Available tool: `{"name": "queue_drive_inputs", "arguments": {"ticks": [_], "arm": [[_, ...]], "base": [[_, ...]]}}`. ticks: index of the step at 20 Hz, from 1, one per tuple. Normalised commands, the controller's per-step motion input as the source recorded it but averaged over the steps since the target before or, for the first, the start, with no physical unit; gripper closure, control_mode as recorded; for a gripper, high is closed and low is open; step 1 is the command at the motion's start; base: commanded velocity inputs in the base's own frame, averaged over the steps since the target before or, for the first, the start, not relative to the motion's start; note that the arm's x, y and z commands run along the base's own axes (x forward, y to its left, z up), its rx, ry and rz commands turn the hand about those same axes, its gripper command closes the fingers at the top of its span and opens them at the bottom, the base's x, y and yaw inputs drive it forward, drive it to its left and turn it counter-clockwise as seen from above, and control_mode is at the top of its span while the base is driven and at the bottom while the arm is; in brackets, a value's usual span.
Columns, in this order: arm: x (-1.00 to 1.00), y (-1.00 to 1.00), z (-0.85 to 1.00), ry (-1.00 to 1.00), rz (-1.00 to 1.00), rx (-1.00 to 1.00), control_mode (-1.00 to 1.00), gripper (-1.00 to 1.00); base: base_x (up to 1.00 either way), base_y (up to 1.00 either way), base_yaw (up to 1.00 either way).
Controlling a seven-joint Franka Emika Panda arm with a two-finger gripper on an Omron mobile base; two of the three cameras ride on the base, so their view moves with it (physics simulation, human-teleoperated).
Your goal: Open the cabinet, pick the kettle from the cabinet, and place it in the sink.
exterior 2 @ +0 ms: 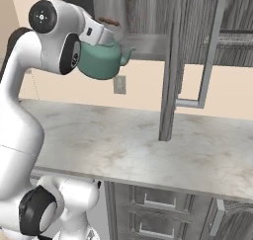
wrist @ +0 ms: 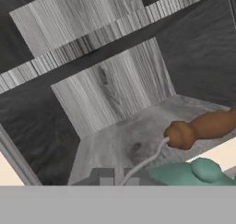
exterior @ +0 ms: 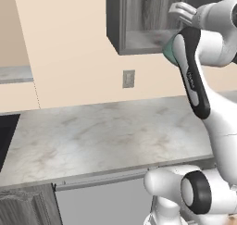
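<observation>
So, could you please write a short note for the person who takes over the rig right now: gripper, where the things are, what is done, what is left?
Gripper: shut on the kettle's handle; the fingertips are at the bottom of the hand view.
Kettle: lifted, in the air just in front of the open cabinet, above the marble counter, spout pointing toward the cabinet door.
Cabinet door: swung open, it stands out over the counter.
Sink: black basin at the far left edge of the left base view.
Done: cabinet opened, kettle gripped and taken off the shelf.
Left: carry the kettle left to the sink, set it inside, release.
</observation>
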Motion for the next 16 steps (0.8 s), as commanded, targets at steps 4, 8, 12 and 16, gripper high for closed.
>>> {"name": "queue_drive_inputs", "arguments": {"ticks": [4,8,12,16], "arm": [[-0.43,0.22,-0.39,0.10,0.00,-0.16,-1.00,1.00],[-0.41,0.23,-0.38,0.11,0.00,-0.14,-1.00,1.00],[-0.39,0.24,-0.36,0.10,0.00,-0.13,-1.00,1.00],[-0.31,0.25,-0.36,0.13,0.00,-0.12,-1.00,1.00]], "base": [[0.00,0.00,0.00],[0.00,0.00,0.00],[0.00,0.00,0.00],[0.00,0.00,0.00]]}}
